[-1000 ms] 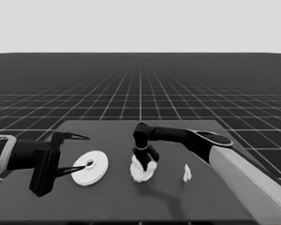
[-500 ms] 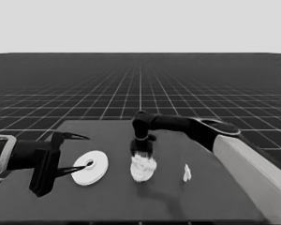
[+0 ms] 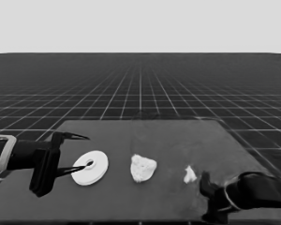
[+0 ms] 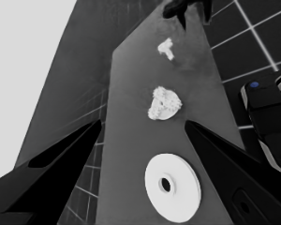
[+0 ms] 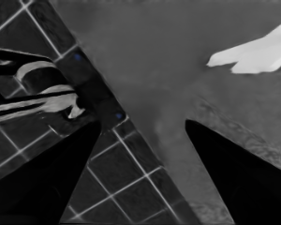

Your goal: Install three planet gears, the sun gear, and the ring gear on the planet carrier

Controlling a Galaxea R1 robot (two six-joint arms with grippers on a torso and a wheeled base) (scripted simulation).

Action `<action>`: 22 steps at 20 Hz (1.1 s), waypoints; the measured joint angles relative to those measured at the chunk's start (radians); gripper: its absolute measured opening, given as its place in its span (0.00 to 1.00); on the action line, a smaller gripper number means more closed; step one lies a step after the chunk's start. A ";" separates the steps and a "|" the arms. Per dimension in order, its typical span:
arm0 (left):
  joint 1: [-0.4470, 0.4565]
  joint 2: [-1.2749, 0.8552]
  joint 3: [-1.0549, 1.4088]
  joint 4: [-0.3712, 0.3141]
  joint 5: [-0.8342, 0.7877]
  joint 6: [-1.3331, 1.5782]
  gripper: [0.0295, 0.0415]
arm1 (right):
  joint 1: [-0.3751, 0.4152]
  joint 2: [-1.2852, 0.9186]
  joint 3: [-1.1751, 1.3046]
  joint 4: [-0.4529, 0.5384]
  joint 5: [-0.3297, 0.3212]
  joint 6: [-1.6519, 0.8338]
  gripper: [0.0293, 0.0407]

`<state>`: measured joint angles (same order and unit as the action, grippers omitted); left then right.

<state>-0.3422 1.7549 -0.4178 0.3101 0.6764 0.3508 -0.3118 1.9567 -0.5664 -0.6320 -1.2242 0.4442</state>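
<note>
Since half a second ago the right gripper (image 3: 210,197) has left the smaller round part (image 3: 143,168), gears on it at mid-table, retreating spread and empty toward the near right corner. Larger round part (image 3: 90,167) lies under the waiting left gripper (image 3: 77,154), also spread; seating it askew could jam on the gears.

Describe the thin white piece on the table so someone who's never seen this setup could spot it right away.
On the dark table, three white things lie in a row. At its left end is the larger round part, in the middle a gear-covered lump. The thin white piece is the smallest, at the right end near the right gripper: toothless, pointed, with no hole.
</note>
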 joint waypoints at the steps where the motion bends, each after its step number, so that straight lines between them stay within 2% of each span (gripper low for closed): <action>1: 0.000 0.000 0.000 0.000 0.000 0.000 0.75 | -0.019 -0.084 0.075 -0.027 0.018 -0.053 0.81; 6: 0.000 0.000 0.000 0.000 0.000 0.000 0.75 | -0.042 -0.190 0.173 -0.063 0.042 -0.123 0.81; 7: 0.184 0.122 -0.107 0.462 0.379 -0.485 0.83 | -0.042 -0.193 0.176 -0.064 0.043 -0.125 0.81; 8: 0.232 0.308 -0.266 0.375 0.755 -0.959 0.95 | -0.043 -0.195 0.177 -0.065 0.043 -0.126 0.81; 9: 0.240 0.429 -0.471 0.149 0.842 -1.184 0.89 | -0.043 -0.196 0.178 -0.065 0.044 -0.127 0.81; 10: 0.249 0.493 -0.642 -0.001 0.838 -1.272 0.82 | -0.043 -0.197 0.179 -0.065 0.044 -0.128 0.81; 11: 0.257 0.533 -0.763 -0.091 0.830 -1.301 0.78 | -0.043 -0.197 0.179 -0.065 0.044 -0.128 0.81; 12: 0.263 0.560 -0.845 -0.145 0.826 -1.309 0.76 | -0.043 -0.197 0.179 -0.066 0.044 -0.128 0.81; 14: 0.269 0.589 -0.934 -0.196 0.826 -1.308 0.75 | -0.043 -0.197 0.180 -0.066 0.044 -0.128 0.81; 16: 0.271 0.600 -0.969 -0.214 0.827 -1.304 0.75 | -0.043 -0.197 0.180 -0.066 0.044 -0.128 0.81; 17: 0.349 0.615 -1.003 -0.149 0.778 -1.294 0.75 | -0.043 -0.197 0.180 -0.066 0.044 -0.128 0.81; 18: 0.405 0.629 -1.035 -0.113 0.746 -1.284 0.75 | -0.043 -0.198 0.180 -0.066 0.044 -0.128 0.81; 22: 0.466 0.654 -1.093 -0.074 0.704 -1.264 0.75 | -0.043 -0.198 0.180 -0.066 0.044 -0.128 0.81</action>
<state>0.1236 2.4092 -1.5104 0.2364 1.3807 -0.9133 -0.3547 1.7592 -0.3868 -0.6977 -1.1801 0.3159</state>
